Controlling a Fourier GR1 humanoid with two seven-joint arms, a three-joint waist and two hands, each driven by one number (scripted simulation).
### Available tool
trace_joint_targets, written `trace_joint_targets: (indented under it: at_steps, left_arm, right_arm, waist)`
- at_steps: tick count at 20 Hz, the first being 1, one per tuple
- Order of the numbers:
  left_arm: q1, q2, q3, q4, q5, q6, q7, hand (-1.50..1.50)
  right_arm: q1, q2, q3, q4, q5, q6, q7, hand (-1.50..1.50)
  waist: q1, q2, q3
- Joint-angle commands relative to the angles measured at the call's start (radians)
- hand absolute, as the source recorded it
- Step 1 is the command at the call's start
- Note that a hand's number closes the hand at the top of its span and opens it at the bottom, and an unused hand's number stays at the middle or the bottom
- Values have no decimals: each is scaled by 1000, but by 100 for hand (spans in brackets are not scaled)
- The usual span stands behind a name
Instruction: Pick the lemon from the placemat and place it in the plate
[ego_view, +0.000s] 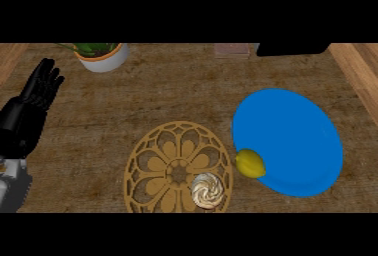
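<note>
small yellow lemon, lower right of centre, sits on the left rim of the plate; probably light, firm, smooth, prone to rolling, best grasped across its middle. left hand, upper left, rests open and empty.

Yel. lemon, blue plate, tan placemat w/ floral cutouts.

The left robot hand rests open at the view's left edge, fingers pointing up.
</note>
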Motion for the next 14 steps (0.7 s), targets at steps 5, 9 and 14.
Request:
trace_joint_targets:
  at_steps: [5, 9, 14]
  left_arm:
    - [-65, -42, -36, -11, -35, -20, 43, 0]
    - [-39, -61, -46, -20, -58, -39, 29, 0]
    - [-93, -80, -28, 23, -74, -38, 37, 0]
  right_arm:
    - [-153, 98, 81, -69, 80, 45, 199, 150]
    - [-340, 153, 99, 16, 88, 152, 326, 150]
    - [-534, 329, 233, 219, 277, 178, 391, 150]
  waist:
    - [81, 16, 1]
    - [84, 15, 0]
    - [86, 17, 1]
